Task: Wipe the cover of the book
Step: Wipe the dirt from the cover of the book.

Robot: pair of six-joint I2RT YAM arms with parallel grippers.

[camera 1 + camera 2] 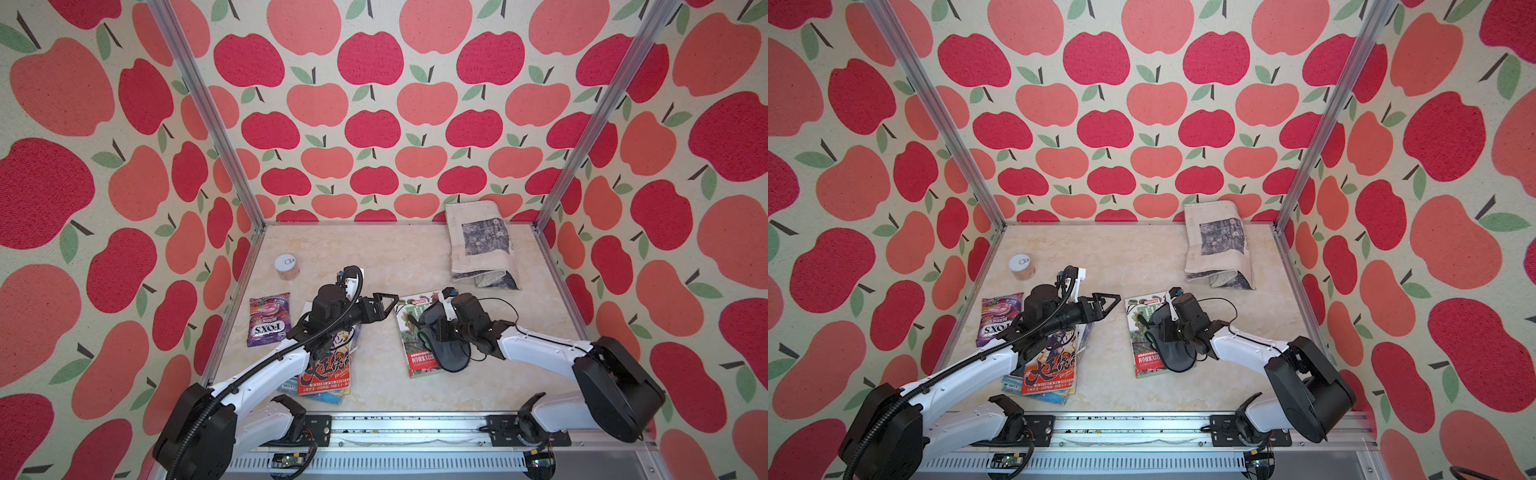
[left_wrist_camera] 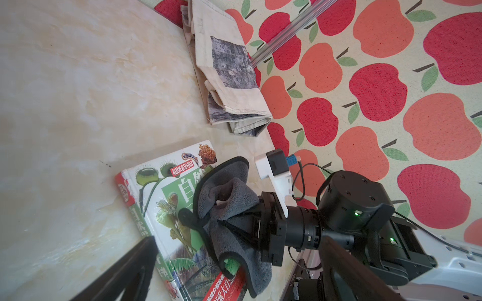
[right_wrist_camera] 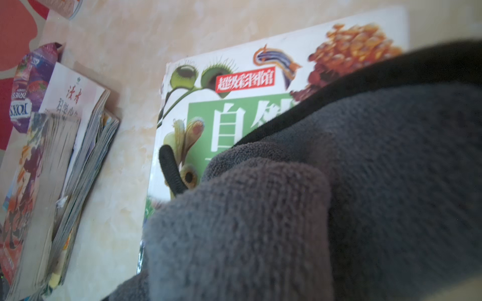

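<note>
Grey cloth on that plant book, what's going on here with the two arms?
The right gripper is shut on the grey cloth and holds it down on the cover of the plant book, which lies flat on the table. The left gripper hangs open and empty between the book and a stack of magazines. Part of the cover is under the cloth.

And there's the book (image 1: 410,345), lying flat and cover-up on the bench (image 1: 374,257), right of centre and a touch askew. The cover is glossy white with flytraps up top, a green title panel with big white characters, and a red band across the near end. The spine shows red and green in the left wrist view (image 2: 167,208). On top of it sits the cloth (image 1: 453,357), dark grey fleece with black edging, bunched up. It covers the middle and right of the cover and spills past the book's right edge.
</note>
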